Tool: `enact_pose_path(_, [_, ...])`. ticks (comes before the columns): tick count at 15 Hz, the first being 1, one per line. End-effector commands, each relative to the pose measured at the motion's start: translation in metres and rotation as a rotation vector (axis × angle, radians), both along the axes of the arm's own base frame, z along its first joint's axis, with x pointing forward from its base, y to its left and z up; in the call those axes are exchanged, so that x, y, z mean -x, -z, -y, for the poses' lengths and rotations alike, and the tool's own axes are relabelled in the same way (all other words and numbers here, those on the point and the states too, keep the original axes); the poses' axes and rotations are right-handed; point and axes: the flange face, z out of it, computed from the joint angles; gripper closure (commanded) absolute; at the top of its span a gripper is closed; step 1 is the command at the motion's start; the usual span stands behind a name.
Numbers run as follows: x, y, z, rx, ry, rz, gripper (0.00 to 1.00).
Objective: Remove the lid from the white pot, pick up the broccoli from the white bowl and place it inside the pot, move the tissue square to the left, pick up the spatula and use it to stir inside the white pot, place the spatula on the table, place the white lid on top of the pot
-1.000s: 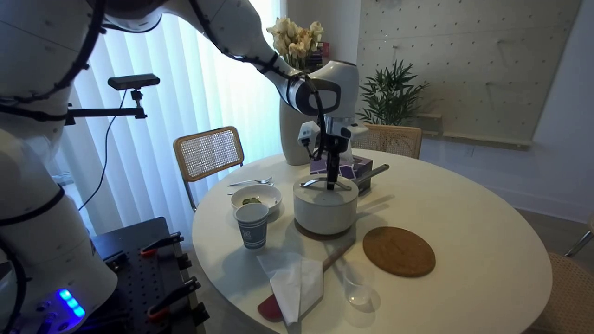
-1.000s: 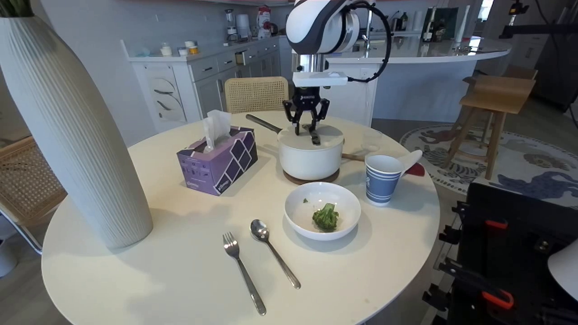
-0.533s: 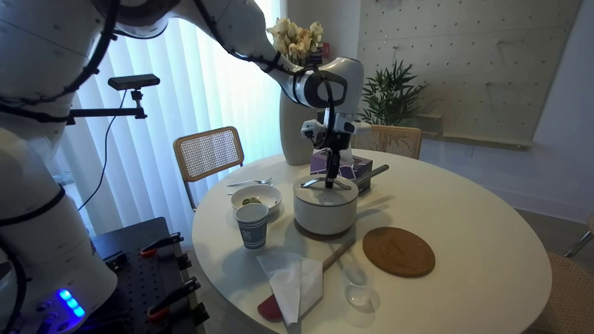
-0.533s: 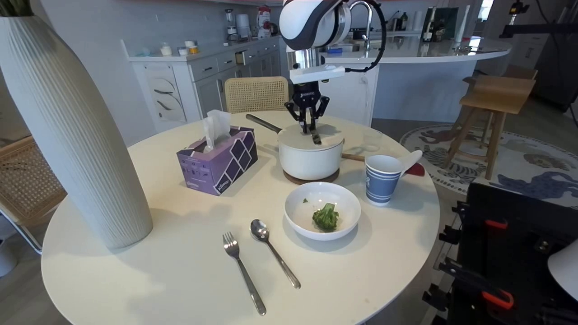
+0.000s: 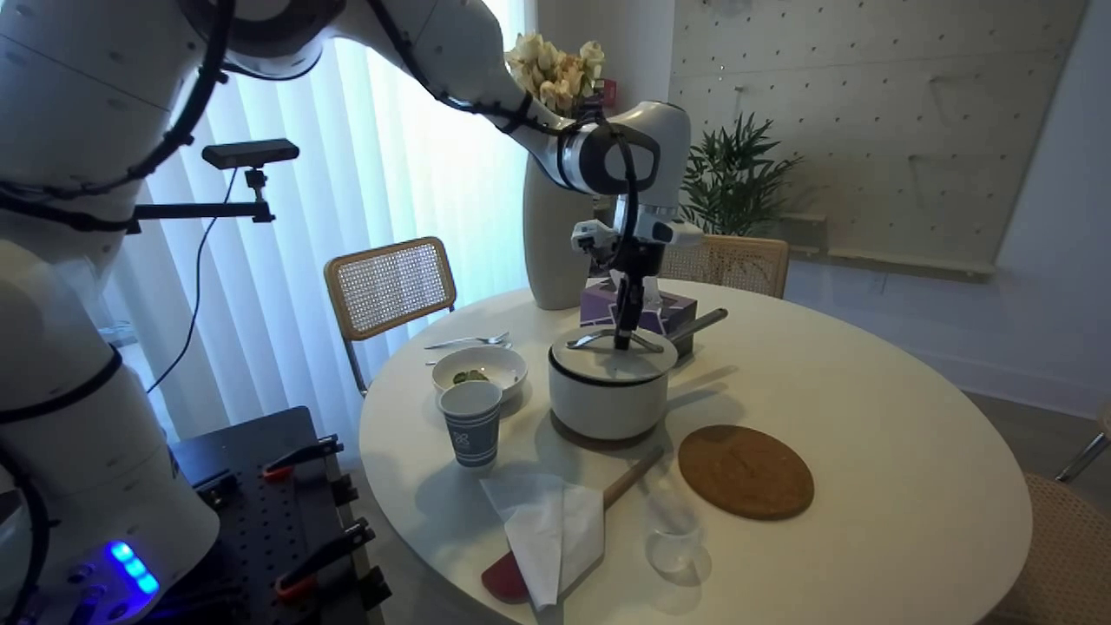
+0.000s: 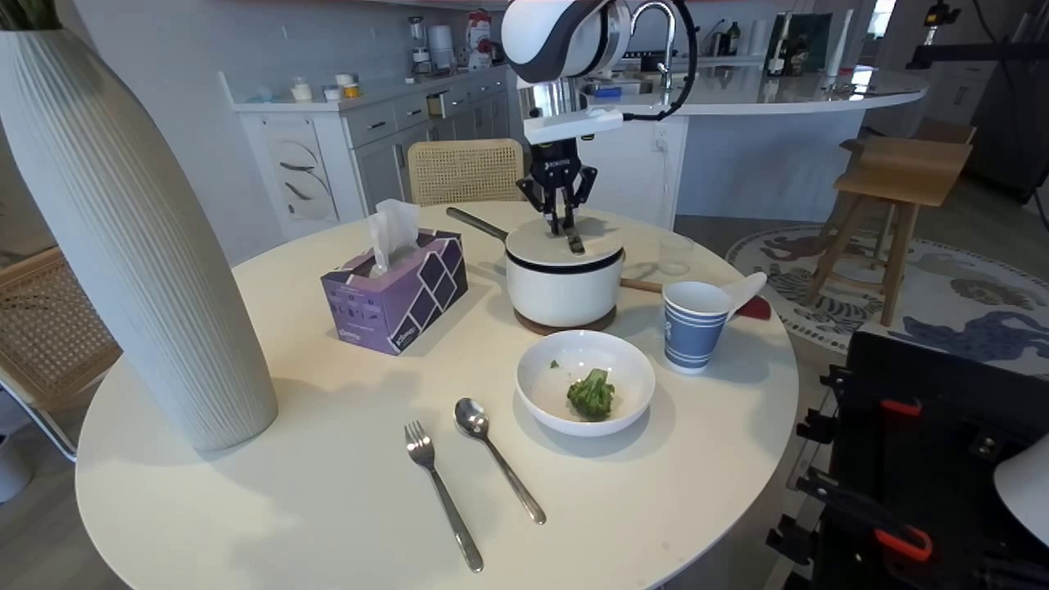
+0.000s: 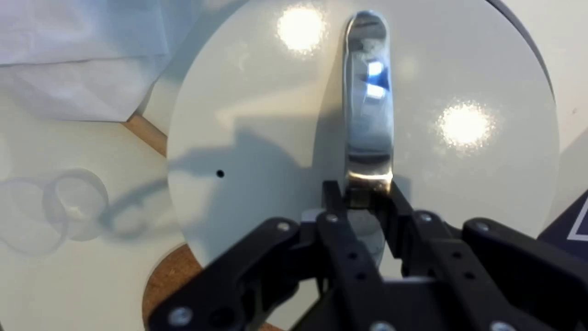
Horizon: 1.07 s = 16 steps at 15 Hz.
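Obv. lid [image 7: 413, 110] held, hole [image 7: 220, 174] wrist cam only

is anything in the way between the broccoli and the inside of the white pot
Yes, the lid: pinched by its handle in the gripper, it covers most of the top of the white pot. Nothing else visible stands between the pot and the broccoli in the white bowl.

"Where's the light?"
"In an exterior view, the blinds [image 5: 391, 191] glow nearly white; the wall [image 5: 911, 317] looks dim."
"And up close?"
"Glare spots and grey shadows lie on the lid [image 7: 422, 115] in the wrist view; the end effector [image 7: 363, 195] looks slightly blurred."
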Motion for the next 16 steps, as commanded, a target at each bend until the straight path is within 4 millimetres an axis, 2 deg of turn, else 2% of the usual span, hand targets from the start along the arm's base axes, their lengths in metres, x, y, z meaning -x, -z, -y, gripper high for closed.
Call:
enact_pose_path(1, [-0.005, -0.032, 0.027, 0.032, 0.047, 0.009, 0.94])
enact_pose_path(3, [-0.004, -0.041, 0.048, 0.044, 0.073, 0.02, 0.94])
enact_pose_path(10, [0.007, -0.056, 0.146, 0.075, 0.183, 0.063, 0.94])
enact_pose_path(13, [0.006, -0.052, 0.183, 0.082, 0.207, 0.082, 0.94])
enact_pose_path(16, [-0.002, -0.038, 0.209, 0.088, 0.213, 0.086, 0.94])
